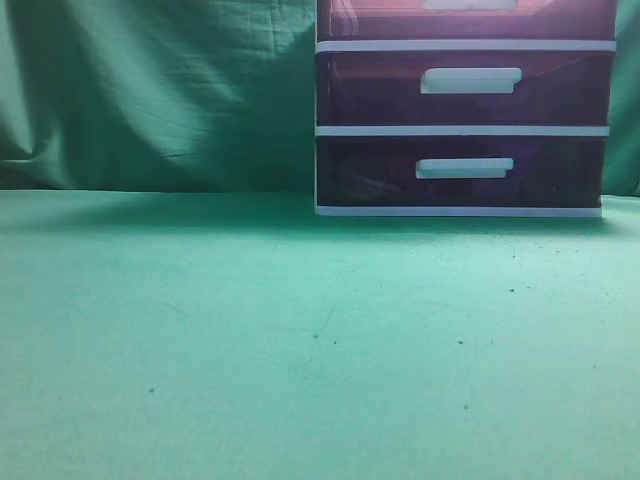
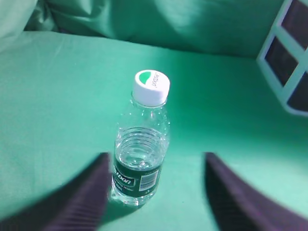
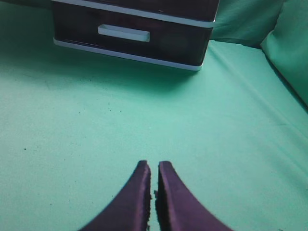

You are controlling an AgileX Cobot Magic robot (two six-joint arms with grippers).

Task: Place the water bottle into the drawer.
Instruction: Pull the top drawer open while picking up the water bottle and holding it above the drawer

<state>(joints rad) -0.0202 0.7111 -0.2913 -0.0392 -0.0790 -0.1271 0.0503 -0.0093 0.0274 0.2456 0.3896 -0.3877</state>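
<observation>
Left wrist view alone gives you one water bottle (image 2: 141,144), upright at frame centre, between spread left gripper (image 2: 156,192) fingers. Exterior view: three drawers, top drawer (image 1: 465,18) at upper right. Right gripper (image 3: 154,199) closed, empty.

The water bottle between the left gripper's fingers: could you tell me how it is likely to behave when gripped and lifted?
The water bottle looks like thin, ribbed clear plastic, so it will probably flex under a firm squeeze. It seems partly filled, so likely light. Standing upright and narrow, it may tip if nudged.
</observation>
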